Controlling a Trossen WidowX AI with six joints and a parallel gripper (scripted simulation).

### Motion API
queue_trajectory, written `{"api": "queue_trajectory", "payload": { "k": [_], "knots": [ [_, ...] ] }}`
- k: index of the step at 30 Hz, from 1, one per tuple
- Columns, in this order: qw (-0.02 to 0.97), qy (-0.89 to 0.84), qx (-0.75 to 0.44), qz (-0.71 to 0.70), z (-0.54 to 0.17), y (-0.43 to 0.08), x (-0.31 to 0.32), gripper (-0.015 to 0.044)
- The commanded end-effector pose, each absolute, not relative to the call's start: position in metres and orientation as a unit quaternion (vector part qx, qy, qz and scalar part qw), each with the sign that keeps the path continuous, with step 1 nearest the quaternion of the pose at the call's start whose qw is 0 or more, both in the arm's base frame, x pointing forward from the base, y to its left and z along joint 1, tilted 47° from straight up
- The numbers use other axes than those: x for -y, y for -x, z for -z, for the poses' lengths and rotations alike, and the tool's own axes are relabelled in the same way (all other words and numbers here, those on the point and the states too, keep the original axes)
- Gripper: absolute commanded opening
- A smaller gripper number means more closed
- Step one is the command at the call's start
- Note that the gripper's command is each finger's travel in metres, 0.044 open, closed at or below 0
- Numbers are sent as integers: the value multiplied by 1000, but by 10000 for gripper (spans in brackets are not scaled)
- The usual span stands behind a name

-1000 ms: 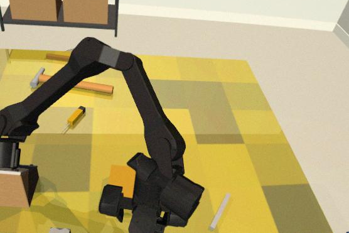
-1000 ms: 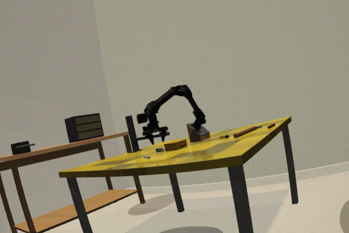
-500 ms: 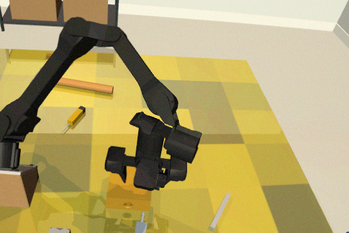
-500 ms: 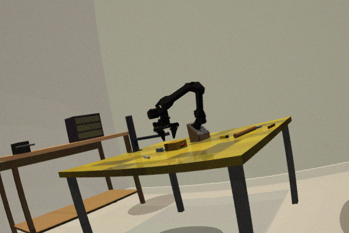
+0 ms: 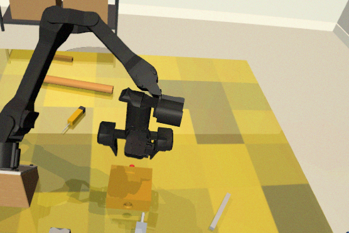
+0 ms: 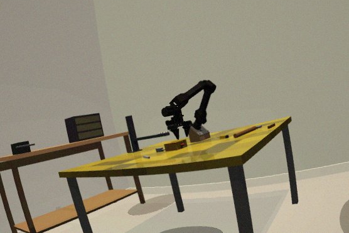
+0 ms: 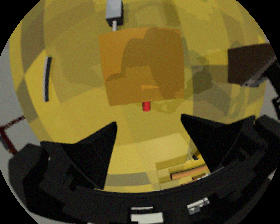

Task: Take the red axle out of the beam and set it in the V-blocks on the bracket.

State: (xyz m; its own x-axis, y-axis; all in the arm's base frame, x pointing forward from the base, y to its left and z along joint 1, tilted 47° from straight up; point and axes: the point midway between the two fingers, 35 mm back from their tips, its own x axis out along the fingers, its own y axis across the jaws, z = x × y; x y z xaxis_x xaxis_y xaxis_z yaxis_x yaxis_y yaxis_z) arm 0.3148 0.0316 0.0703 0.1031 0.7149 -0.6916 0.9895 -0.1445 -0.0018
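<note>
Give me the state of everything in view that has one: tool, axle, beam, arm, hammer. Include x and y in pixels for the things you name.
Tool (image 5: 134,155) (image 6: 182,137) (image 7: 149,120): open, nothing between its fingers.
Red axle (image 5: 132,166) (image 6: 182,144) (image 7: 146,106): still in the beam, one end sticking out.
Orange beam (image 5: 130,184) (image 6: 173,146) (image 7: 143,65): resting on the table.
Arm (image 5: 114,44) (image 6: 204,97): bent, reaching over the table.
Hammer (image 5: 78,85) (image 6: 246,131): lying flat.

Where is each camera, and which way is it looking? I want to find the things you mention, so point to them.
Top: high up, looking down at the yellow patchwork table (image 5: 220,165) (image 6: 150,165); most of the black jointed arm (image 5: 113,43) (image 6: 205,96) shows.
Exterior: off to the side, seeing the whole table and arm.
Wrist: on the arm, looking past the open black end effector (image 5: 133,156) (image 6: 182,137) (image 7: 149,120) at the table; its fingers show.
Top and wrist share the orange block (image 5: 132,184) (image 6: 172,146) (image 7: 143,65) with the red tip (image 5: 132,166) (image 6: 182,144) (image 7: 146,106).
</note>
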Motion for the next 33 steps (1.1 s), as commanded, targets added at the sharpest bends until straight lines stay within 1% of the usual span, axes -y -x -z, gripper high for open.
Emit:
{"api": "queue_trajectory", "payload": {
  "k": [1, 33],
  "knots": [
    [243, -702, -608, 280, -68, -315, -37, 440],
    [242, -703, -608, 279, -40, -319, -68, 440]
  ]
}}
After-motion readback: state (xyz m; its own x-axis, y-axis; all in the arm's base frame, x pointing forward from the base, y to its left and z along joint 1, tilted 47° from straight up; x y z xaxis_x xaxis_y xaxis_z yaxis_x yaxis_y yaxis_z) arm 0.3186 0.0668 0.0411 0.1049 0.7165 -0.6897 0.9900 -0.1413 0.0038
